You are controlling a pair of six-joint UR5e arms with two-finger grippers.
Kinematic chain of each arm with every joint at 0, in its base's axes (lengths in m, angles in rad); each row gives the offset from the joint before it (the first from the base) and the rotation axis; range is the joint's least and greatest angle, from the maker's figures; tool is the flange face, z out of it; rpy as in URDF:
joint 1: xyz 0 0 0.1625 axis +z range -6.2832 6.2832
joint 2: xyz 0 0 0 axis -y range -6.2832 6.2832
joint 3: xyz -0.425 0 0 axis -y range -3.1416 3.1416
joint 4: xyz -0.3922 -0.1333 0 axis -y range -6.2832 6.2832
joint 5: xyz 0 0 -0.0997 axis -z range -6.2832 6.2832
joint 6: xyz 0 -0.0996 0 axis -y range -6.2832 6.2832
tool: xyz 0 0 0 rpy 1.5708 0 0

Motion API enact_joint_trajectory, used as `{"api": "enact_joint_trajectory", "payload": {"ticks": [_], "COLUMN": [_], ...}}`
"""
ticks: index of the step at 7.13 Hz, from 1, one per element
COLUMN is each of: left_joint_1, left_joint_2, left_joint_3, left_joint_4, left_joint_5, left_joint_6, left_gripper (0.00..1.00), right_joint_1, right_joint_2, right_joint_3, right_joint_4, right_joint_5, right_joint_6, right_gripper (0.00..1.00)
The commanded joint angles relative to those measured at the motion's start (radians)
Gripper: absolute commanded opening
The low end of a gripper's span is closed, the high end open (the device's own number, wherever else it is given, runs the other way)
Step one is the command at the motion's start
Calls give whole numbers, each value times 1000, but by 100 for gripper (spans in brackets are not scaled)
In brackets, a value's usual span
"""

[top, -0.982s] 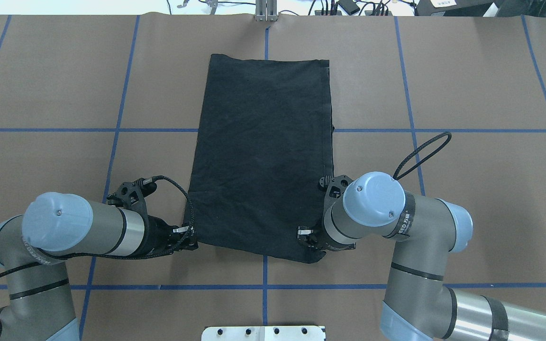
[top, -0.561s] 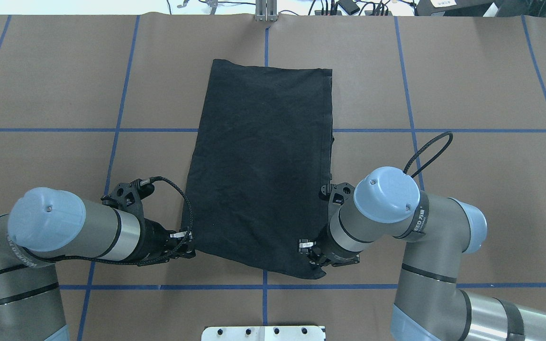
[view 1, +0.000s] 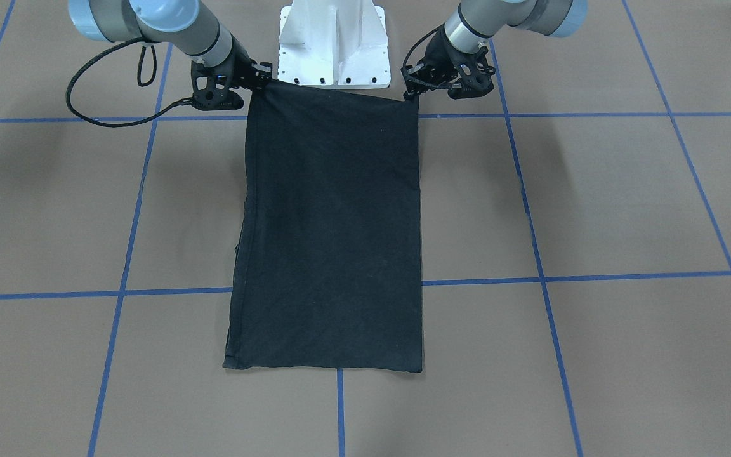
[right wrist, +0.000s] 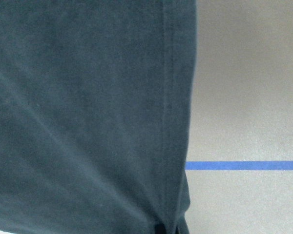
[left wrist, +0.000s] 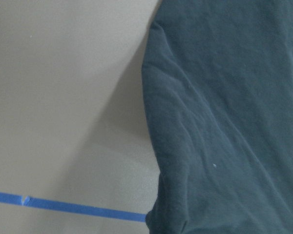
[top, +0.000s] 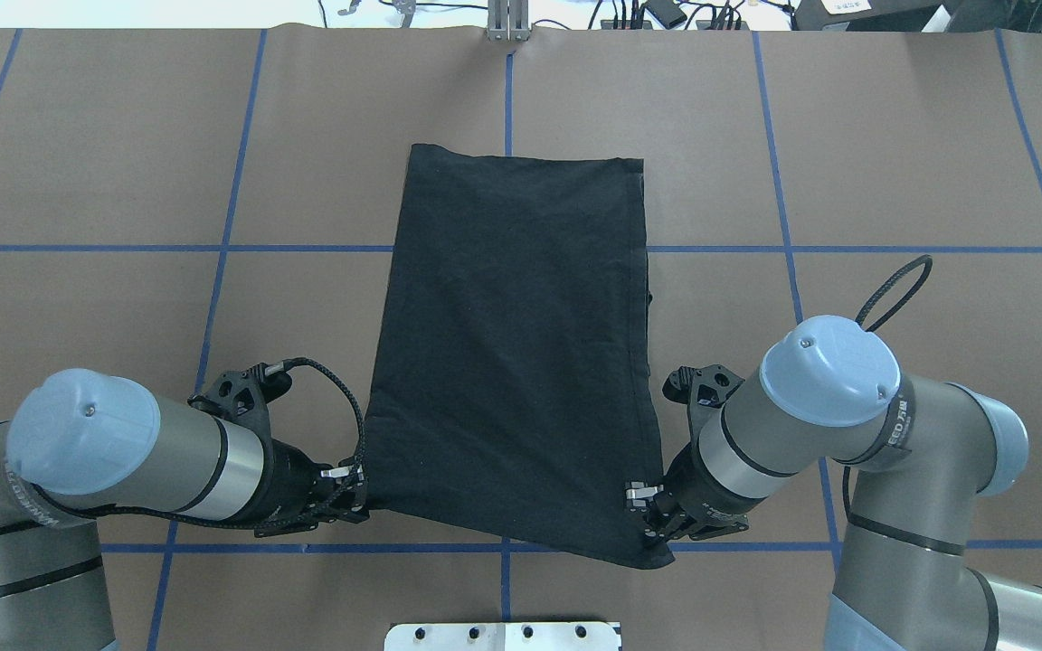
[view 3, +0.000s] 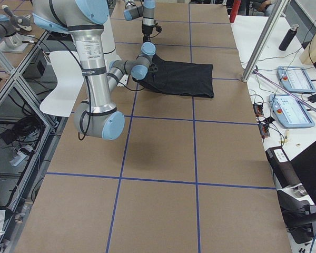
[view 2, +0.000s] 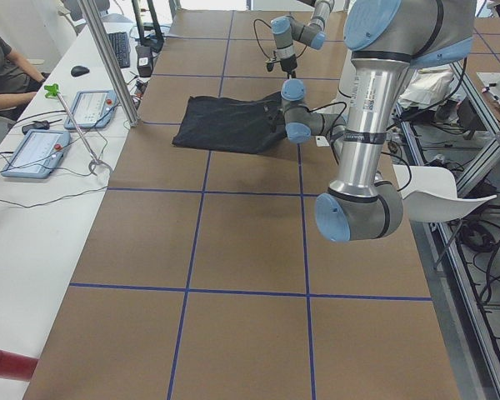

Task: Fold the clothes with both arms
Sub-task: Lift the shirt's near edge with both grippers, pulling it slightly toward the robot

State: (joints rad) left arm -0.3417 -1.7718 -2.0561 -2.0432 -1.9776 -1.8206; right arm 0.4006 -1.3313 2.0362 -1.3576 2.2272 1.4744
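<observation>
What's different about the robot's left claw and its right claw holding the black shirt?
The left claw holds a T-shirt corner short of the blue tape line; the right claw holds one hanging across it, nearer the robot. The left cable loops beside the shirt's edge; the right cable loops away from it. Both claws are black and pinch a near corner.

Bright, even overhead light; soft faint shadows on the table (view 1: 594, 190); both wrist views blurry, shirt (left wrist: 224, 122) washed out bluish.
</observation>
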Motion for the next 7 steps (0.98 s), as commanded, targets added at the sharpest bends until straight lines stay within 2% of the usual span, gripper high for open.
{"api": "enact_joint_trajectory", "payload": {"ticks": [1,2,5,7], "left_joint_1": [45,71,82,66], "left_joint_2": [14,14,29,12], "left_joint_3": [-33,-47,-116,-114], "left_joint_4": [1,0,1,0], "left_joint_5": [-14,-14,-49,-84], "left_joint_6": [-46,-63,-89,-88], "left_gripper": [0,0,0,0], "right_joint_1": [6,12,11,88], "right_joint_2": [-49,-51,-49,-22], "right_joint_3": [48,48,47,24], "right_joint_4": [0,0,0,-2], "right_joint_5": [44,80,85,83], "right_joint_6": [-6,-5,0,-5], "right_gripper": [0,0,0,0]}}
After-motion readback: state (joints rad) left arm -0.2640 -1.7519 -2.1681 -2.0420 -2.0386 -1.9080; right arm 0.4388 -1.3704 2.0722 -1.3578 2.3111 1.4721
